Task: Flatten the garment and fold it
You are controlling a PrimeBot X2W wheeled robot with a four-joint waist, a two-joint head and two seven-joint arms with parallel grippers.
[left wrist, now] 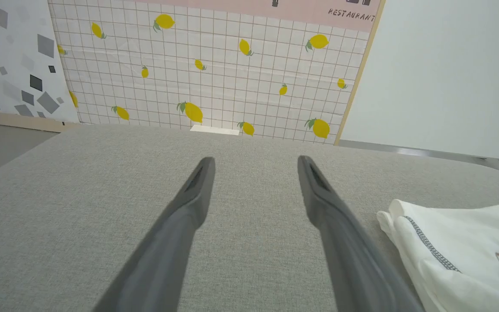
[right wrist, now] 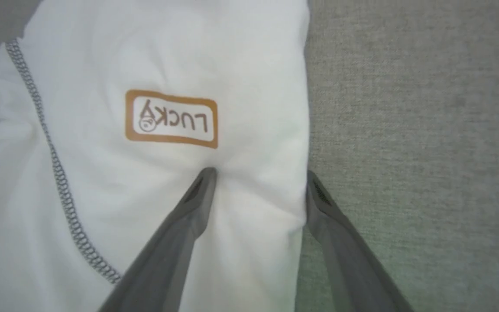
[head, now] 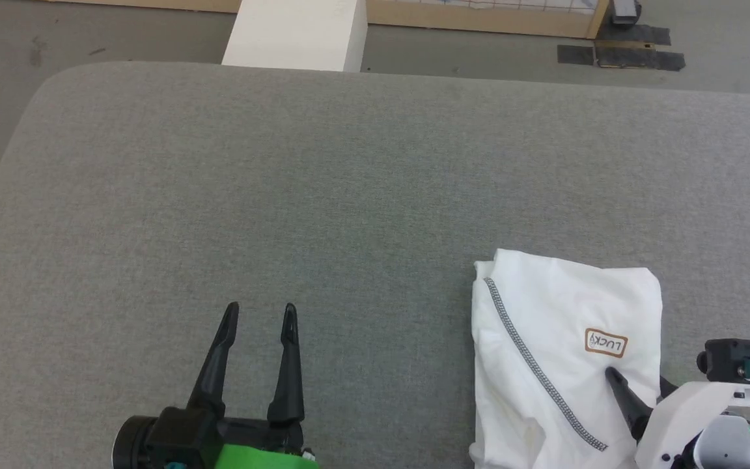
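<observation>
Thin white fabric shirt (head: pixel 544 312), folded into a compact bundle, lies on the grey cloth-covered worktop (head: pixel 349 182) at its near edge, towards the robot's right. A line of dark grey zigzag stitching (right wrist: pixel 59 173) runs diagonally down the shirt's top layer. The small tan-bordered "LUCKY" label (right wrist: pixel 171 119) sits beside that seam, on the side nearer the right arm, and reads upside down from the robot.

Right gripper (right wrist: pixel 260 175): fingers spread, not clamped. One fingertip presses into the shirt just below the label, and the fabric puckers around it. The other fingertip sits at the shirt's outer edge, where white cloth meets grey worktop. A narrow strip of the shirt's edge lies between the two fingers.

Left gripper (head: pixel 261 309): fingers apart, nothing held. It stands well apart from the shirt, on the seam side, above bare worktop.

Past the shirt and beyond the worktop's far edge stands a white rigid box (head: pixel 297 32). Behind that is a gridded wall panel printed with yellow lemons (left wrist: pixel 232 65). Dark tape patches (head: pixel 622 55) lie on the floor out that way.
</observation>
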